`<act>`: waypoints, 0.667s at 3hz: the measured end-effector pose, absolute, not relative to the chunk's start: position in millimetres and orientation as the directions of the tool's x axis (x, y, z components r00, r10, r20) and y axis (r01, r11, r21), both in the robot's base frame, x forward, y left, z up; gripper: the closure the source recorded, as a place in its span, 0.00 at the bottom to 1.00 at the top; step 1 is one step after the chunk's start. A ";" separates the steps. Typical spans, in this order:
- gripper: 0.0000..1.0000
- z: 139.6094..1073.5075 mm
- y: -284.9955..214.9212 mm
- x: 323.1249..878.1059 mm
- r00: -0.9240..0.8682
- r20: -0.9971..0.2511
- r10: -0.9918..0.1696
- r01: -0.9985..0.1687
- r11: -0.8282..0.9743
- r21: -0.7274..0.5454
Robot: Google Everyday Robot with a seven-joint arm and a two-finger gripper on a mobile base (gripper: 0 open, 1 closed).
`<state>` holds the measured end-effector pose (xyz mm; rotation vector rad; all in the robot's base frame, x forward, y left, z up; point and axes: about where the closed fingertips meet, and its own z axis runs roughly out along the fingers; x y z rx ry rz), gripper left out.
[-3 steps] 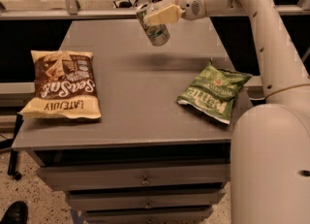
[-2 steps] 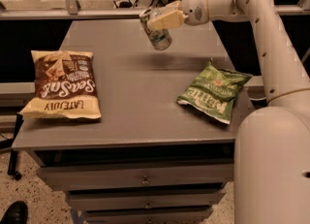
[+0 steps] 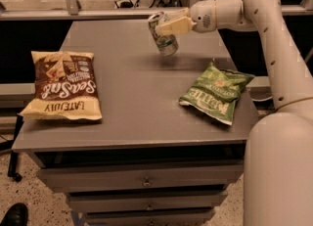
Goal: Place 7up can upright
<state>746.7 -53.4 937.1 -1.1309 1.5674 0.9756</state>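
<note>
The 7up can (image 3: 164, 40), silvery with green markings, hangs a little above the far middle of the grey table (image 3: 132, 98), nearly upright and tilted slightly with its top to the left. My gripper (image 3: 168, 25) reaches in from the right and is shut on the can's upper half. The can's shadow falls on the tabletop just below it.
A brown and yellow snack bag (image 3: 63, 85) lies flat at the table's left. A green crinkled chip bag (image 3: 215, 93) lies at the right, near the edge. My white arm (image 3: 274, 39) arcs over the table's right side. Drawers sit under the front edge.
The gripper with the can has shifted slightly to the right and a little lower over the table. The can has turned closer to upright. The bags have not moved.
</note>
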 end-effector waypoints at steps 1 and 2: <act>0.97 930.4 -61.2 747.1 -0.121 -0.978 -0.172 -0.966 0.249 0.075; 0.74 926.3 -64.4 746.7 -0.099 -0.983 -0.157 -0.969 0.238 0.060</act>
